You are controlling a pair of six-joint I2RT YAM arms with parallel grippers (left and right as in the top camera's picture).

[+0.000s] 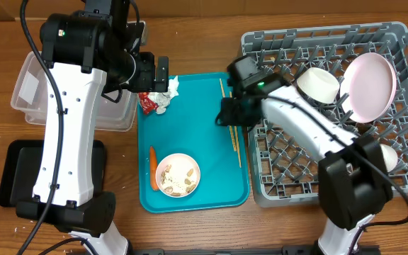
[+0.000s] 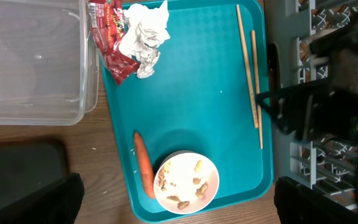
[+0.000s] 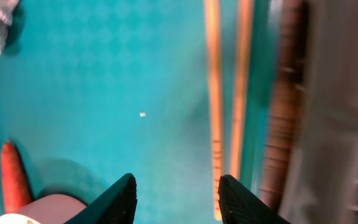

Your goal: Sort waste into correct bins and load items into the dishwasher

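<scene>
Just above the chopsticks (image 3: 215, 93), right hand (image 3: 178, 185) spread empty, tray rim (image 3: 261, 74) and rack (image 3: 344, 112) alongside.

I see my left arm stretched toward the worktop's far edge, left gripper (image 1: 163, 74) with jaws spread wide, and my right arm bent inward mid-worktop, right gripper (image 3: 178, 190) pointing down, jaws parted.
</scene>
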